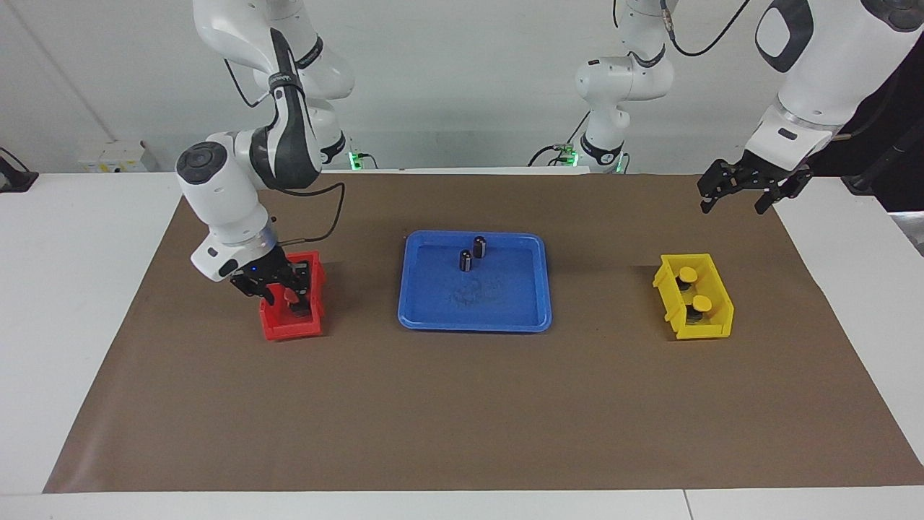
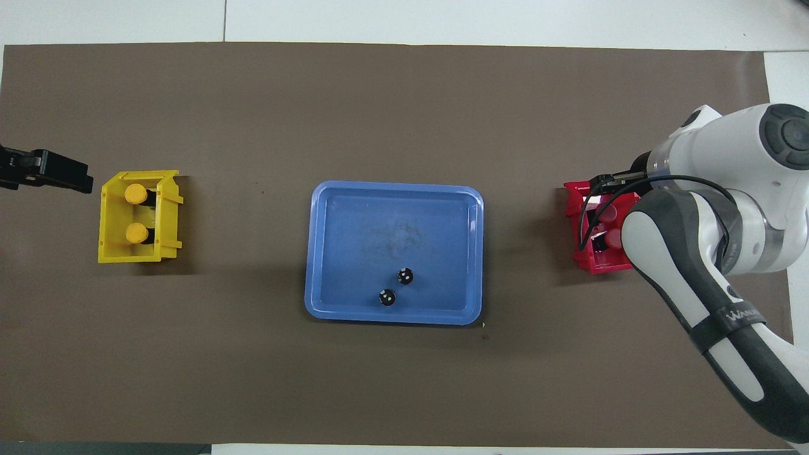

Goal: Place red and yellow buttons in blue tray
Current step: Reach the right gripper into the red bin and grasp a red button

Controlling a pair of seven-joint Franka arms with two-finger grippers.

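Note:
Two yellow buttons (image 1: 688, 274) (image 1: 702, 302) sit in the yellow bin (image 1: 715, 326); they also show in the overhead view (image 2: 134, 193) (image 2: 136, 233). My right gripper (image 1: 283, 287) is above the red bin (image 1: 289, 330), open, its fingers not yet around a red button's cap (image 1: 290, 295). A second red button (image 1: 297, 310) lies beside it, partly hidden. Both red caps show faintly in the overhead view (image 2: 608, 212) (image 2: 613, 239). The blue tray (image 1: 505, 307) lies mid-table. My left gripper (image 1: 733, 206) hangs open over the mat near the yellow bin.
Two small dark capless cylinders (image 1: 479, 247) (image 1: 465, 261) stand in the blue tray near its robot-side rim. A brown mat (image 1: 462, 419) covers the table. The right arm's forearm (image 2: 695, 278) covers part of the red bin (image 2: 588, 260) from above.

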